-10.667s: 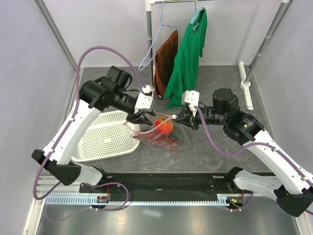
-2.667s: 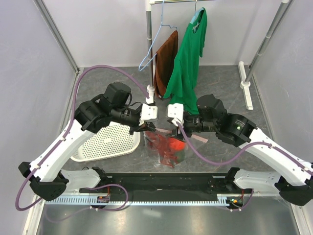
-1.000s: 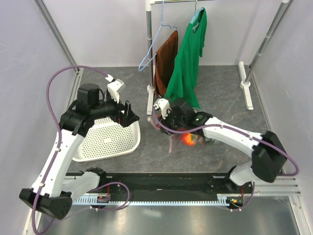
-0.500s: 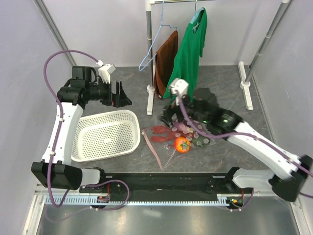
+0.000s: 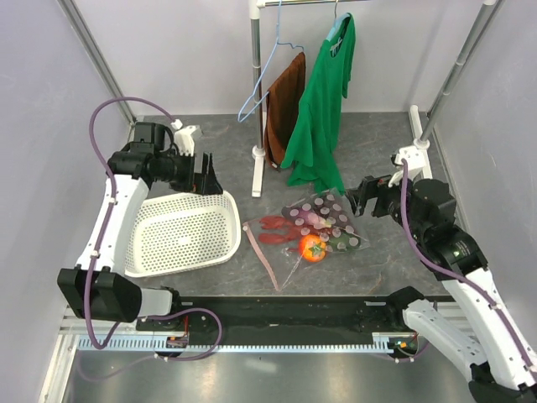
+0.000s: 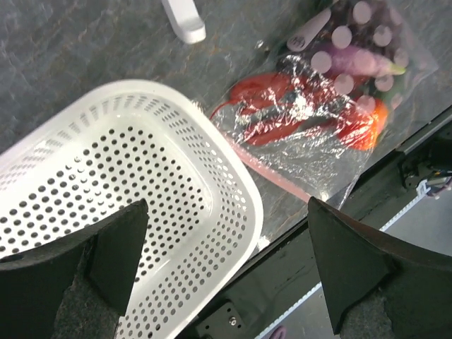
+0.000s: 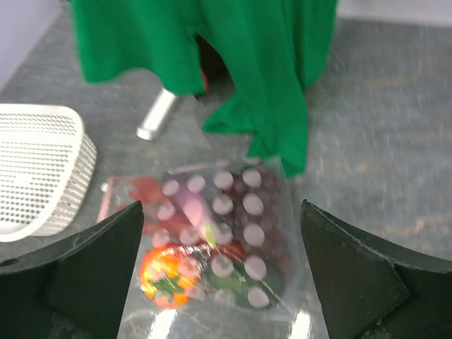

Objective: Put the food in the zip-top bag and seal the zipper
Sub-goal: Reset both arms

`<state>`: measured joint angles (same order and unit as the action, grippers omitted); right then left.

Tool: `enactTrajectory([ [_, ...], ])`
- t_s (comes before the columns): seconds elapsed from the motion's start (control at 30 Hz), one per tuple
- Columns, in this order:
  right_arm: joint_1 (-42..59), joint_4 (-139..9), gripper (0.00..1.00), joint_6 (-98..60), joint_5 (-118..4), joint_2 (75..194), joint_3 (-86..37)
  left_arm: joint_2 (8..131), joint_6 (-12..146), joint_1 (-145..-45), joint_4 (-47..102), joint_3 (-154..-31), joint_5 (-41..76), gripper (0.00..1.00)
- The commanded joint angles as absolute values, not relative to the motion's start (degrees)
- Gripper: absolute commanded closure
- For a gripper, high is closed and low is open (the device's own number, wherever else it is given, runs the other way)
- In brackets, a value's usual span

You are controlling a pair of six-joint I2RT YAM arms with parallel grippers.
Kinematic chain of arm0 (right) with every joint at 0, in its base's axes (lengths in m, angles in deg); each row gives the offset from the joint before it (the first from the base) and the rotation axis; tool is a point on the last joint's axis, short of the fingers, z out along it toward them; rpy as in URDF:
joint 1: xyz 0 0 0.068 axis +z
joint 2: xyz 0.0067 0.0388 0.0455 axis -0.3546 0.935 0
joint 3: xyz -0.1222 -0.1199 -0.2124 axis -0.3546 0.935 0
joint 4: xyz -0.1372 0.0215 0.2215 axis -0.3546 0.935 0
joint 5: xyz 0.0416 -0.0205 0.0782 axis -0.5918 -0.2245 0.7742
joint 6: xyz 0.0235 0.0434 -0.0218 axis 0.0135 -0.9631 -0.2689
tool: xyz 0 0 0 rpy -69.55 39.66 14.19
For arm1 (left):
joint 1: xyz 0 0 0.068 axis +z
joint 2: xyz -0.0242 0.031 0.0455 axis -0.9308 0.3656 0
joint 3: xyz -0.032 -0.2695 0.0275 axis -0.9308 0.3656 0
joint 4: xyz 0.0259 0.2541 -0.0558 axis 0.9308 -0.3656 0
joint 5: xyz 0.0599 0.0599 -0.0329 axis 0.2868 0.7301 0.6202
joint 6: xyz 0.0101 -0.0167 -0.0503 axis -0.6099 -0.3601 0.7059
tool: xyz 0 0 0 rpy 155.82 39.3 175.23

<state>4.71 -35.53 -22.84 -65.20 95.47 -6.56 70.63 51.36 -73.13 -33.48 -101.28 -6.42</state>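
Note:
The zip-top bag lies flat on the grey table between the arms, with the food inside: red lobster, tomato, purple vegetable and a green piece. The zipper, a pink strip, runs along its left edge. The right wrist view looks down on the bag, tomato and purple vegetable. My right gripper hangs open to the bag's right, apart from it. My left gripper is open above the far edge of the basket, empty. The left wrist view shows the bag and zipper.
A white perforated basket sits left of the bag, seen in both wrist views: basket, basket. Behind the bag stands a clothes rack post with a green shirt, a brown cloth and a blue hanger.
My right gripper has let go of the bag and drawn back to the right, opening wide. The bag now lies flat. My left arm has shifted slightly toward the basket.

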Motion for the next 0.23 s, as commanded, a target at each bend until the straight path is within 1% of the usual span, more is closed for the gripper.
enactTrajectory([
  [0.0,-0.3,-33.7,0.02,-28.4,-63.2,91.6,-2.0,66.5,47.8,-72.9,-33.1,-98.3,-4.5,0.00],
  [0.13,-4.9,-35.4,0.02,-31.7,-57.8,89.6,2.0,64.5,47.2,-72.9,-31.7,-93.8,-4.0,0.00],
  [0.2,-6.6,-35.7,0.02,-31.2,-57.5,88.4,2.7,63.7,47.3,-72.9,-31.4,-93.0,-3.7,0.00],
])
